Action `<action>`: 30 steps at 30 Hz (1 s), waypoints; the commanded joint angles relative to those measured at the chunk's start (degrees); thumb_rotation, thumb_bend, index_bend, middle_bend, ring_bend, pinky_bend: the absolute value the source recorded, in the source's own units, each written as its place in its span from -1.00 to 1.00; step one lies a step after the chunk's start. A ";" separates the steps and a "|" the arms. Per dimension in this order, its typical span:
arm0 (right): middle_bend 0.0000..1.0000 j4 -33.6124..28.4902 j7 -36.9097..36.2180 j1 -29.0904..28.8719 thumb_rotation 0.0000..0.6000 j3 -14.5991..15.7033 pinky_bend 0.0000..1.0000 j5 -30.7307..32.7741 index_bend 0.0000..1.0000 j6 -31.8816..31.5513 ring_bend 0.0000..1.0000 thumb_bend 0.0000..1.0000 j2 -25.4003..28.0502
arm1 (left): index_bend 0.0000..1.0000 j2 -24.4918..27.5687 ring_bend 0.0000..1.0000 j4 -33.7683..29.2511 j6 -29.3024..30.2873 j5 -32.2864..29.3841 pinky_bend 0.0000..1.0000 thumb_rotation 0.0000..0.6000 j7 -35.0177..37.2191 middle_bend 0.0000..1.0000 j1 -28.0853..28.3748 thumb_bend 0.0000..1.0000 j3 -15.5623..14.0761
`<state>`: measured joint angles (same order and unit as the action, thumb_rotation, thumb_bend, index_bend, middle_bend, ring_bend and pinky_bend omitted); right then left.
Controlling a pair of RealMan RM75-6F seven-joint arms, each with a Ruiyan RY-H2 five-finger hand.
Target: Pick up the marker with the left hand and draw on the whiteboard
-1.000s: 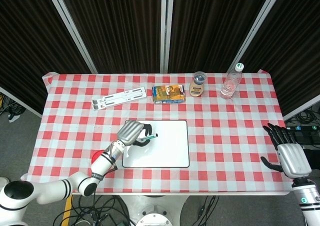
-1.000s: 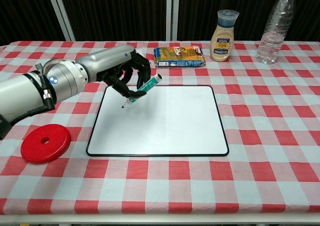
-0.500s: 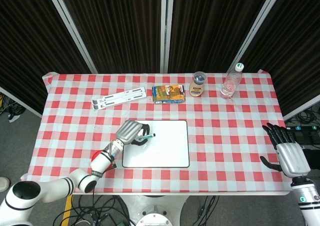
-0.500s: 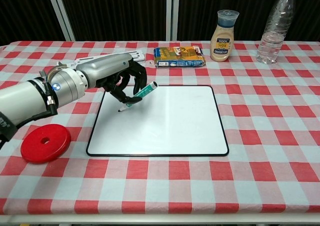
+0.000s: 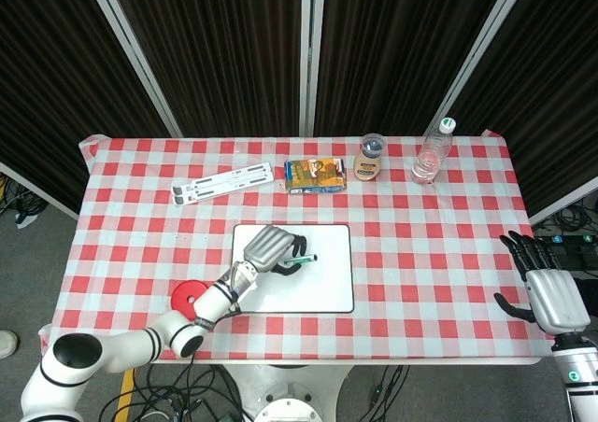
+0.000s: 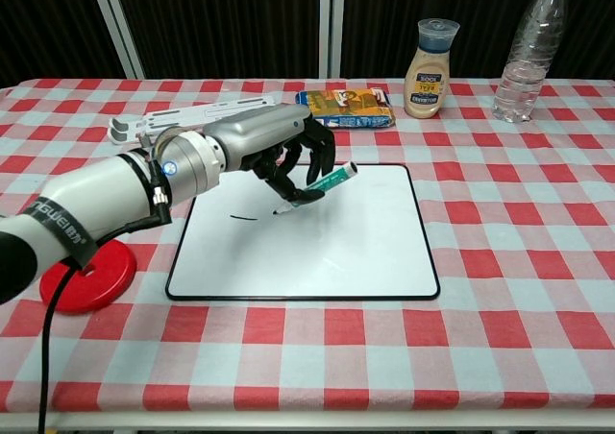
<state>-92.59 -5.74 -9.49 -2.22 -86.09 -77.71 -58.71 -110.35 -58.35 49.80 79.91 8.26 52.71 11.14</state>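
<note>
My left hand [image 6: 279,151] [image 5: 269,250] grips a green marker [image 6: 322,183] [image 5: 302,260] over the white whiteboard [image 6: 336,242] [image 5: 322,282]. The marker slants down to the left, its dark tip at the board surface near the middle left. A short dark stroke [image 6: 245,217] lies on the board to the left of the tip. My right hand [image 5: 547,289] hangs off the table's right edge with its fingers spread and nothing in it; only the head view shows it.
A red disc [image 6: 88,276] [image 5: 190,296] lies left of the board. Along the back stand a white folding stand [image 6: 192,114], a snack packet [image 6: 344,107], a sauce bottle [image 6: 430,56] and a water bottle [image 6: 530,50].
My left hand has carried the marker rightward across the board, leaving a short dark stroke behind it. The right hand has barely shifted.
</note>
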 commanded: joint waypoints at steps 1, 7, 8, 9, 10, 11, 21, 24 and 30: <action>-0.95 0.24 -0.23 -0.05 1.00 0.00 -1.00 -0.07 -1.00 0.10 -1.00 -0.67 -0.08 | 0.18 2.10 0.43 -3.04 0.91 -0.12 0.78 1.00 -1.58 0.19 -0.46 -0.24 0.23; -0.95 0.88 -0.81 -0.78 1.00 0.07 -1.00 -0.89 -1.00 0.91 -1.00 -0.67 -0.78 | 0.18 6.47 0.43 -9.40 1.83 -1.57 0.78 1.00 -4.42 0.19 -3.18 -0.24 -1.17; -0.95 0.92 -0.88 -0.86 1.00 0.08 -1.00 -1.04 -1.00 0.94 -1.00 -0.67 -0.88 | 0.18 6.71 0.43 -9.74 1.84 -1.87 0.78 1.00 -4.72 0.19 -3.49 -0.24 -1.34; -0.95 0.96 -0.91 -0.91 1.00 0.08 -1.00 -1.14 -1.00 0.95 -1.00 -0.67 -0.94 | 0.18 6.84 0.43 -9.94 1.77 -2.17 0.78 1.00 -4.92 0.19 -3.76 -0.24 -1.53; -0.95 0.97 -0.89 -0.98 1.00 0.07 -1.00 -1.22 -1.00 0.98 -1.00 -0.67 -0.98 | 0.18 6.88 0.43 -9.99 1.66 -2.53 0.78 1.00 -5.08 0.19 -4.05 -0.24 -1.74; -0.95 0.94 -0.83 -1.01 1.00 0.08 -1.00 -1.22 -1.00 1.02 -1.00 -0.67 -0.97 | 0.18 6.86 0.43 -9.88 1.55 -2.77 0.78 1.00 -5.13 0.19 -4.22 -0.24 -1.86; -0.95 0.03 0.53 -1.19 1.00 0.10 -1.00 -0.91 -1.00 1.44 -1.00 -0.67 -0.82 | 0.18 5.23 0.43 -6.49 1.49 -2.68 0.78 1.00 -3.71 0.19 -5.21 -0.24 -2.96; -0.95 -0.02 0.65 -1.21 1.00 0.07 -1.00 -0.63 -1.00 1.59 -1.00 -0.67 -0.86 | 0.18 4.39 0.43 -5.64 1.31 -2.36 0.78 1.00 -3.13 0.19 -4.95 -0.24 -2.90; -0.95 0.06 0.42 -0.76 1.00 0.04 -1.00 -0.07 -1.00 1.19 -1.00 -0.67 -0.51 | 0.18 1.26 0.43 -3.56 0.20 -2.13 0.78 1.00 -2.20 0.19 -3.35 -0.24 -1.97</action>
<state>-92.54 -5.29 -10.27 -2.17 -86.17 -76.51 -59.24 -108.56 -62.33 50.32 77.70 5.89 48.93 8.89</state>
